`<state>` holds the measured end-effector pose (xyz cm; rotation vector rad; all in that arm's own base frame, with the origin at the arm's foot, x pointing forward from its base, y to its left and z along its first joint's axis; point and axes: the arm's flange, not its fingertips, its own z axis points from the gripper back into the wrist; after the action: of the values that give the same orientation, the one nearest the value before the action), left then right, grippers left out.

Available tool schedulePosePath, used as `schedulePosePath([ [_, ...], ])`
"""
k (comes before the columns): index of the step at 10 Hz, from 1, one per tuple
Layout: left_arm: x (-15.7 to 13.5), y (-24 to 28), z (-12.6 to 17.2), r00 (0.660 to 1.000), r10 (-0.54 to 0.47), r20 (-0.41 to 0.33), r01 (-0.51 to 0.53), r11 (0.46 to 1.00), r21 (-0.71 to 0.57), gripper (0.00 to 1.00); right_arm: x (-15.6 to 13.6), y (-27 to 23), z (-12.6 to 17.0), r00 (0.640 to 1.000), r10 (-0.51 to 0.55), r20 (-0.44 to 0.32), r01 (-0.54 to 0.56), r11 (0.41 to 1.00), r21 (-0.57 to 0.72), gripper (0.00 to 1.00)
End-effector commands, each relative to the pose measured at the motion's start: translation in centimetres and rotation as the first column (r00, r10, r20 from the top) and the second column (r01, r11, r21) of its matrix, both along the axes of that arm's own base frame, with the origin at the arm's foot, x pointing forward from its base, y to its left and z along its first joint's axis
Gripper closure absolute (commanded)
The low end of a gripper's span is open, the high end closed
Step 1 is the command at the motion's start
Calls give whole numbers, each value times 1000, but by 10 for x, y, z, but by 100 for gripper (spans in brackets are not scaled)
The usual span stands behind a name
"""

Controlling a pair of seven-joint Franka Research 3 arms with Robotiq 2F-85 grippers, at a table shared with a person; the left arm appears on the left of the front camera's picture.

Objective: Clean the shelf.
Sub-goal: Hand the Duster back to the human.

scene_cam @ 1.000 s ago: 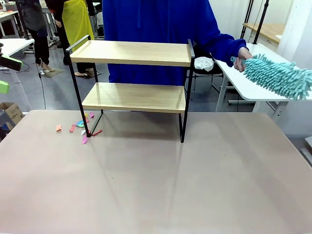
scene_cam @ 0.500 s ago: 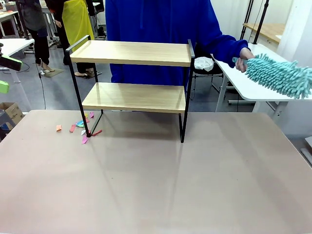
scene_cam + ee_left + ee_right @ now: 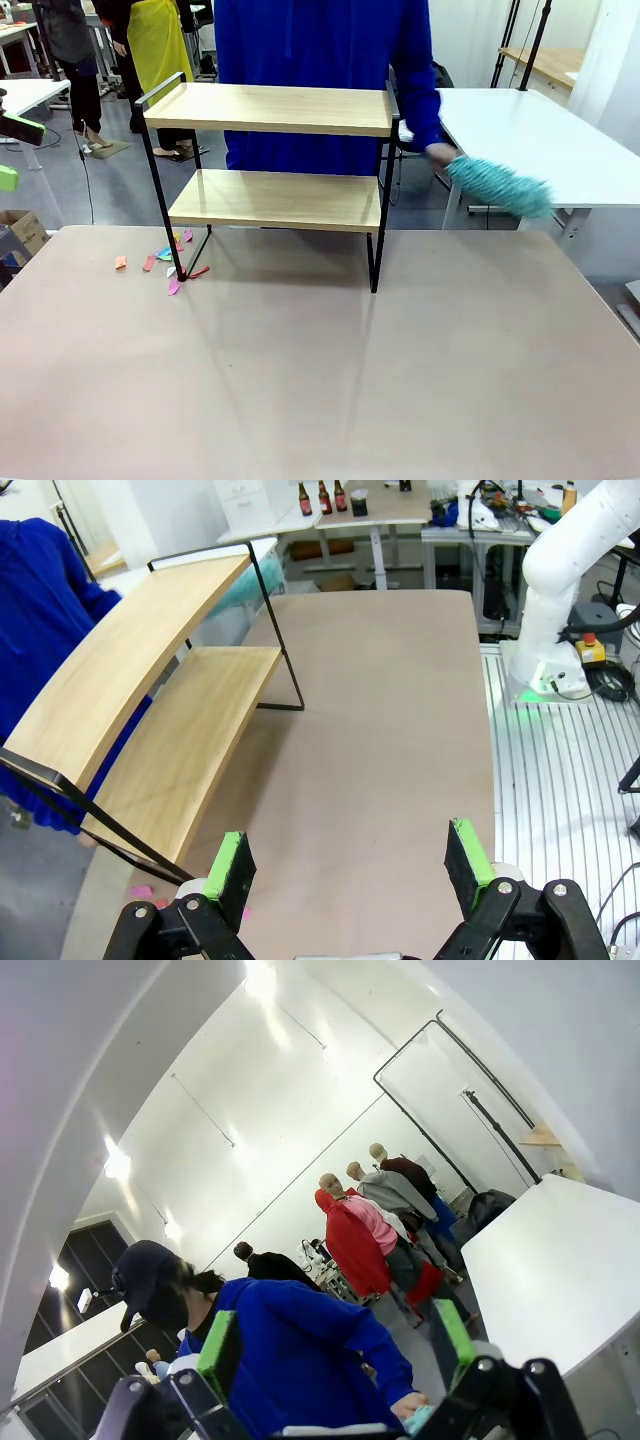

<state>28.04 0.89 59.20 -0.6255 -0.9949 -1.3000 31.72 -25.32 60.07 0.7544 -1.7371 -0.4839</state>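
table [image 3: 320,380] – beige, paper scraps [image 3: 165,262] | shelf [image 3: 270,110] – far edge

Bright even light; moving duster [image 3: 497,186] blurred, wrist views fisheye-warped.

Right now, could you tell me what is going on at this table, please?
A person in a blue top stands behind the shelf and holds a teal duster in one hand, just off the shelf's right end, not touching it. Both wood boards are bare. Small coloured paper scraps lie on the table by the shelf's left leg. The left gripper hangs open over the table; the right gripper is open too, pointing up at the room.
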Motion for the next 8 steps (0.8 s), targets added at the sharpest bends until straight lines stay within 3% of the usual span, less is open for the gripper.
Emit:
schedulePosePath([
  [1,3,-2,1,1000,-16,18,16,1000,-20,0,0,1,0,1000,-1,1,1,1000,2,0],
  [8,3,-2,1,1000,-16,18,16,1000,-20,0,0,1,0,1000,-1,1,1,1000,2,0],
])
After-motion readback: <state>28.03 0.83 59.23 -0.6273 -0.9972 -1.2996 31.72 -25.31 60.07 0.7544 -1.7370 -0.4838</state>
